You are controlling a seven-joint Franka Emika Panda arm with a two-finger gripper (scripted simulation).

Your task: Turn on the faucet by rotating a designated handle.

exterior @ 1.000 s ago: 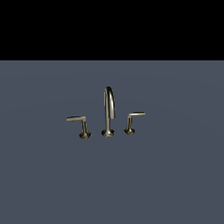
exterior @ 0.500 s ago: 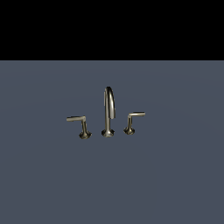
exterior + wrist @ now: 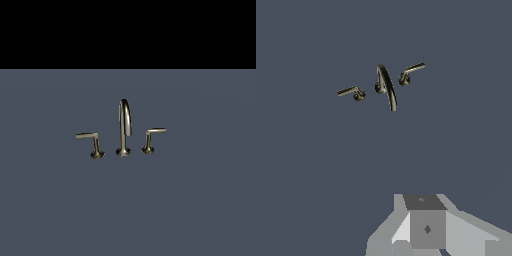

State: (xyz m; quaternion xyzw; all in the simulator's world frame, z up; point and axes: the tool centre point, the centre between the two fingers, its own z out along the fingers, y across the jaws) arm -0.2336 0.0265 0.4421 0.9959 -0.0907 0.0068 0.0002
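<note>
Faucet standing on a flat grey-blue surface, arched spout in the middle. Handle at the exterior view's left, arm pointing further left; smaller lever at the right. Gripper well apart from the faucet in the wrist view, holding nothing visible; fingertips in frame at the bottom, but opening impossible to tell.
</note>
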